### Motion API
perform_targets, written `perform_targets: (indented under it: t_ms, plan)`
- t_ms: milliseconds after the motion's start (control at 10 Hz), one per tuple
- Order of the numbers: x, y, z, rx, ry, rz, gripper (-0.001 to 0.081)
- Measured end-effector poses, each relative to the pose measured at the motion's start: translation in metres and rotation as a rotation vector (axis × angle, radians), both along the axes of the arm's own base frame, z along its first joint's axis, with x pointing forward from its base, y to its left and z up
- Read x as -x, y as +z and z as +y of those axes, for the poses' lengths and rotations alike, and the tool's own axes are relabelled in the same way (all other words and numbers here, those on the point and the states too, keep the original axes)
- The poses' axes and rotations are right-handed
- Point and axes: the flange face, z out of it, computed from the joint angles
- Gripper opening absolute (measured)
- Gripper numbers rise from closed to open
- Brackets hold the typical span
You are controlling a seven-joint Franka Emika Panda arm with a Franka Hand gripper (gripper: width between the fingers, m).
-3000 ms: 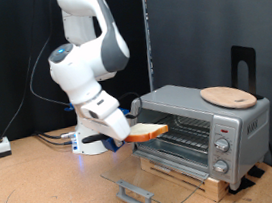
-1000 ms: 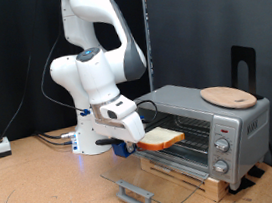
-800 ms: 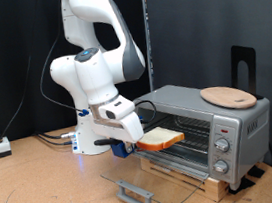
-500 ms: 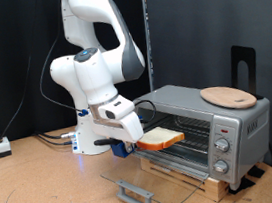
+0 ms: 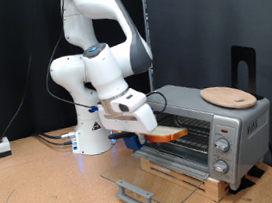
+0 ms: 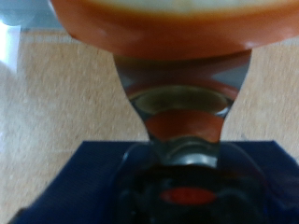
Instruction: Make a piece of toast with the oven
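Now, oven (image 5: 207,122): door down, toast (image 5: 167,135) partly inside at its mouth.
Gripper (image 5: 148,130): pinching the toast's edge.

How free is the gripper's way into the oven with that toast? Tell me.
Probably free: the oven door lies folded down and open, and the gripper holds the piece of toast right at the opening with nothing visible between.

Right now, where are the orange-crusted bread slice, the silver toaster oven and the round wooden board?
orange-crusted bread slice (image 5: 167,135), exterior view, its top face.
silver toaster oven (image 5: 181,102), exterior view, its top panel.
round wooden board (image 5: 227,96), exterior view, its flat top.
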Motion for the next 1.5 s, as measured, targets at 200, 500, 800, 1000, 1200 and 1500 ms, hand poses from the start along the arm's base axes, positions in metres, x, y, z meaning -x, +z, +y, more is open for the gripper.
perform_targets:
  t_ms: [200, 500, 800, 1000, 1200, 1500]
  plan:
    - [0.009, 0.003, 0.023, 0.001, 0.034, 0.001, 0.0396]
    - [0.019, 0.003, 0.048, 0.011, 0.046, 0.016, 0.0396]
    - [0.021, 0.002, 0.059, 0.021, 0.024, 0.023, 0.0396]
    - [0.020, 0.000, 0.060, 0.025, 0.000, 0.023, 0.0396]
    - [0.014, -0.001, 0.050, 0.064, -0.008, -0.010, 0.0396]
    - [0.001, -0.004, 0.025, 0.112, -0.038, -0.036, 0.0396]
